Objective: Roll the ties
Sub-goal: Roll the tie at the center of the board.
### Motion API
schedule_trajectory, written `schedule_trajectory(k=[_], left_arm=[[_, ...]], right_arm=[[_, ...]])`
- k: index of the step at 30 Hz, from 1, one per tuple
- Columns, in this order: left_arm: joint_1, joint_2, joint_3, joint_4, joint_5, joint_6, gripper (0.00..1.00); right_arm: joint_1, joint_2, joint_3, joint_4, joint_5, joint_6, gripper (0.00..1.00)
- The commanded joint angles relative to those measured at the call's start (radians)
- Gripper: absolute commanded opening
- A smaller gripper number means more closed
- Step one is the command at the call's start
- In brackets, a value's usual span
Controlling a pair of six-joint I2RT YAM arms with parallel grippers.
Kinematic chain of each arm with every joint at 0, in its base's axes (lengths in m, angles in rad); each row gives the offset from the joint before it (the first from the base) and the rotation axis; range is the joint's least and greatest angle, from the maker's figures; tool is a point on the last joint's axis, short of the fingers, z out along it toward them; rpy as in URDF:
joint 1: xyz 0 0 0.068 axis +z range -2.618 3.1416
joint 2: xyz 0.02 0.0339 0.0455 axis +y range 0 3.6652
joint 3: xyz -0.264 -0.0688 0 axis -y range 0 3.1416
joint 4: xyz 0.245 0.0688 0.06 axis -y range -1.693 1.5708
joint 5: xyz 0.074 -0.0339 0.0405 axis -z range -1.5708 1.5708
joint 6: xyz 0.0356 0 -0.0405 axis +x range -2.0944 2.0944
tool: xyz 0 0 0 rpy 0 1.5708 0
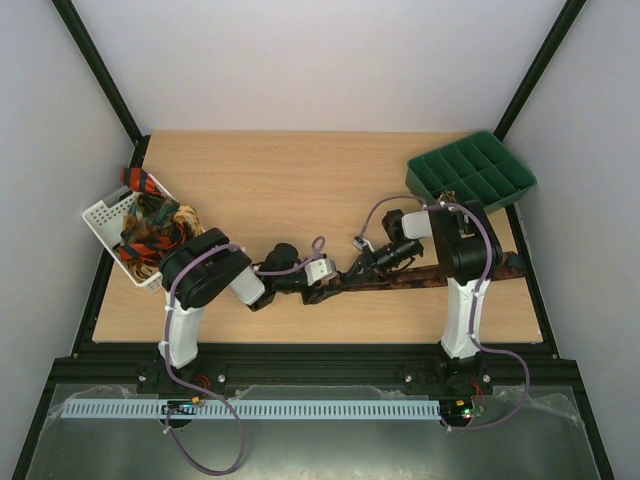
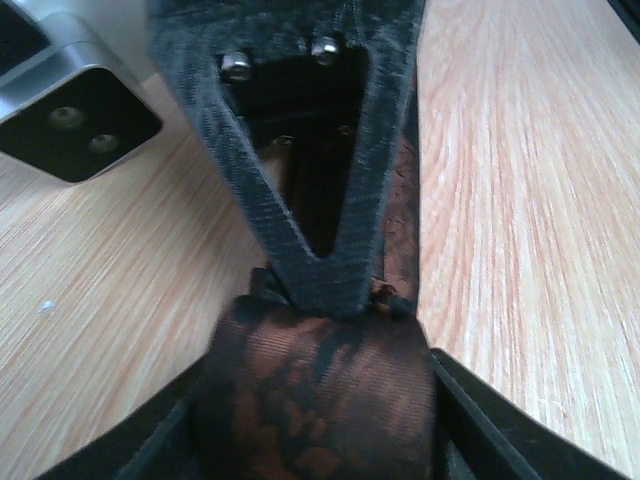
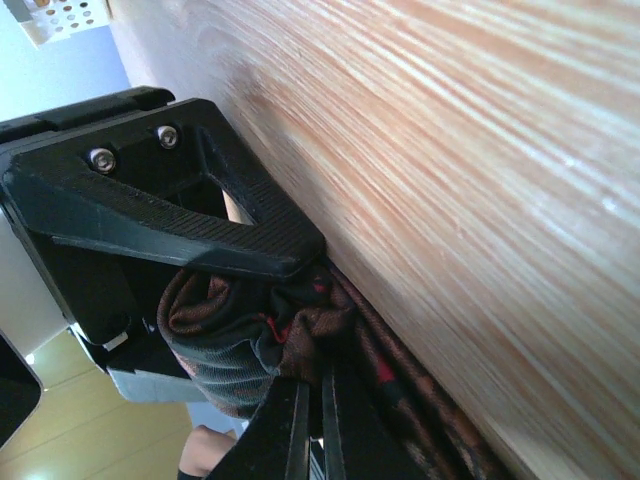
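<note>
Plain white walls all round, with a black frame running up the corners. The surface is light wood grain.

Only the overhead view gives you the whole layout. A green tray with lots of compartments sits at the back right corner. A white slotted basket sits at the left edge, stuffed with the other ties, a tangle of orange, black and tan. The dark brown tie lies stretched along the near part of the surface, running from under the right arm toward the middle, where both arms meet.

The wrist cameras show what the overhead can't: the middle end of that tie is wound into a fat little roll, dark with reddish specks.

In the left wrist view the left fingers sit either side of the roll and hug it, so they're clamped on it. The right fingers come in from above as a closed V, tip touching the roll's top. A silver-and-black block shows up top left there too.

In the right wrist view the right fingers are pressed together, poking into the folds. Can't tell if any fabric is actually pinched between them. The rest of the tie trails off along the wood.
</note>
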Motion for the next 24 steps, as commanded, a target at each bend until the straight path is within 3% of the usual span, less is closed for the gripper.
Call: schedule_trajectory(k=[1, 5, 9, 14, 19, 24], left_arm=[[-0.005, 0.017, 0.005, -0.1, -0.04, 0.041, 0.46], [-0.008, -0.024, 0.011, -0.196, -0.068, 0.074, 0.29], [-0.022, -0.068, 0.043, -0.388, -0.128, 0.119, 0.18], [-0.031, -0.083, 0.103, -0.597, -0.197, 0.143, 0.15], [-0.033, -0.072, 0.168, -0.753, -0.229, 0.16, 0.15], [-0.037, -0.068, 0.2, -0.811, -0.255, 0.172, 0.15]], right_arm=[[0.011, 0.1, -0.015, 0.008, 0.298, -0.011, 0.01], [0.012, 0.077, -0.016, 0.008, 0.32, -0.018, 0.05], [0.008, 0.009, -0.018, -0.012, 0.367, -0.032, 0.19], [-0.018, -0.156, -0.022, -0.039, 0.391, -0.052, 0.41], [-0.023, -0.269, -0.043, -0.047, 0.347, -0.047, 0.49], [0.008, -0.282, -0.056, -0.024, 0.237, 0.006, 0.52]])
